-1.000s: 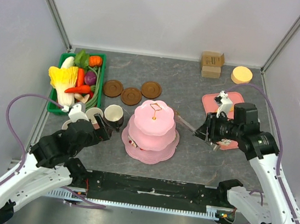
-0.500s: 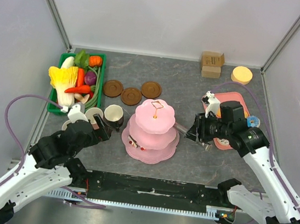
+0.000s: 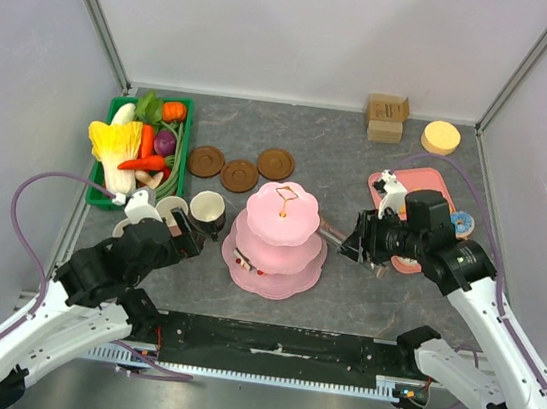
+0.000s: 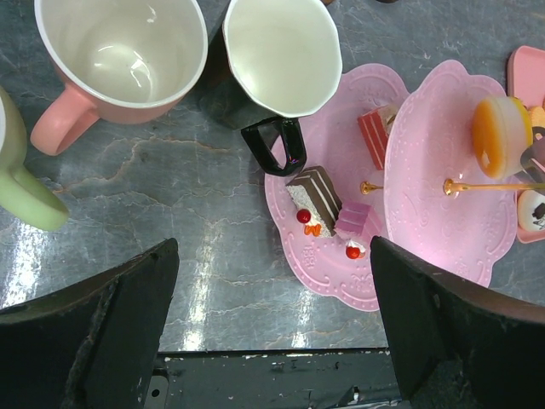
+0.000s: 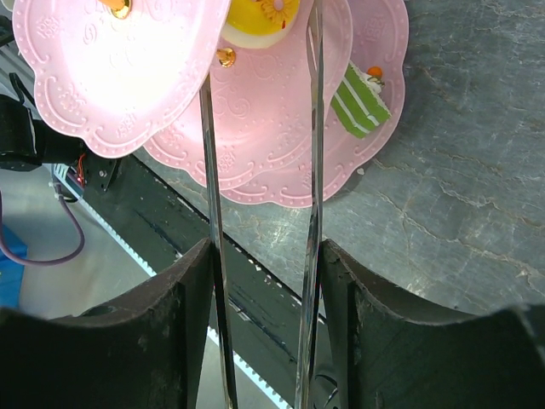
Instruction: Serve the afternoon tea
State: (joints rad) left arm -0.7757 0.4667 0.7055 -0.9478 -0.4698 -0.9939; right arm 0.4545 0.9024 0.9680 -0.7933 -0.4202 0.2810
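Note:
The pink tiered stand (image 3: 280,228) stands mid-table with cake bits on its bottom tier (image 4: 313,198). My right gripper (image 3: 362,238) is half open around metal tongs (image 5: 211,170), whose two blades press against its fingers and reach over the stand. The tong tips stand apart on either side of an orange round biscuit (image 5: 255,21), which lies on the middle tier. A green cake slice (image 5: 359,100) lies on the bottom tier. My left gripper (image 4: 272,324) hangs open and holds nothing, just in front of the pink mug (image 4: 119,51), dark mug (image 4: 281,60) and pale mug (image 4: 17,187).
Three brown saucers (image 3: 240,174) lie behind the stand. A green bin of toy vegetables (image 3: 140,147) is at the left. A pink tray (image 3: 419,183) with a donut (image 3: 463,222) sits behind my right arm. Small boxes (image 3: 386,116) and a yellow disc (image 3: 441,137) stand at the back right.
My right arm has moved slightly left, keeping the tongs at the stand. The tong blades have spread apart. The left arm has not moved.

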